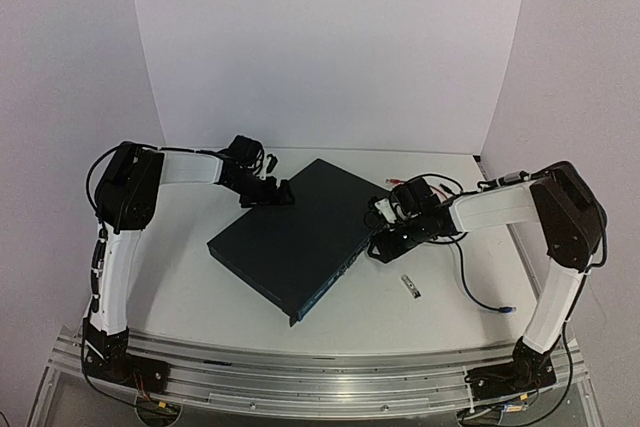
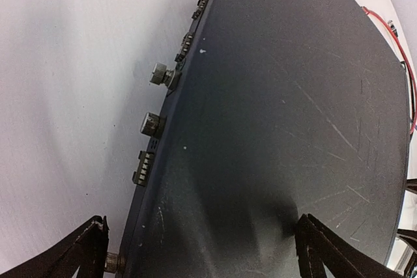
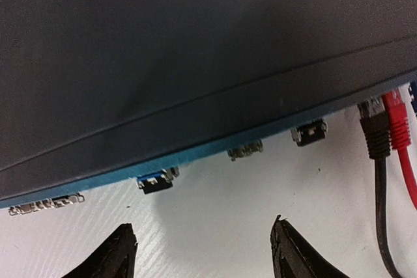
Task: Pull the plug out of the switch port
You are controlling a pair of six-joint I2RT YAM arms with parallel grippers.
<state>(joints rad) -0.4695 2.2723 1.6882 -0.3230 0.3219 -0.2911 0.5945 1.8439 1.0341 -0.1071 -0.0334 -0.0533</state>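
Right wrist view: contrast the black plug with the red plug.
The black plastic plug sits left of the red plastic plug. The black plug has a pale clear tip; the red plug looks red throughout. The black cable drops to the bottom edge; the red cable exits right. Both sit in the blue-tinged edge of the flat dark metal switch, beside each other.

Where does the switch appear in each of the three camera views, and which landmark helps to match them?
Top external: the switch lies diagonally at mid-table, between the arms.
Left wrist: its dark top fills the middle and right.
Right wrist: it fills the upper half, blue socket edge below.
Shared landmark: the red cable, at the right edge of both wrist views.
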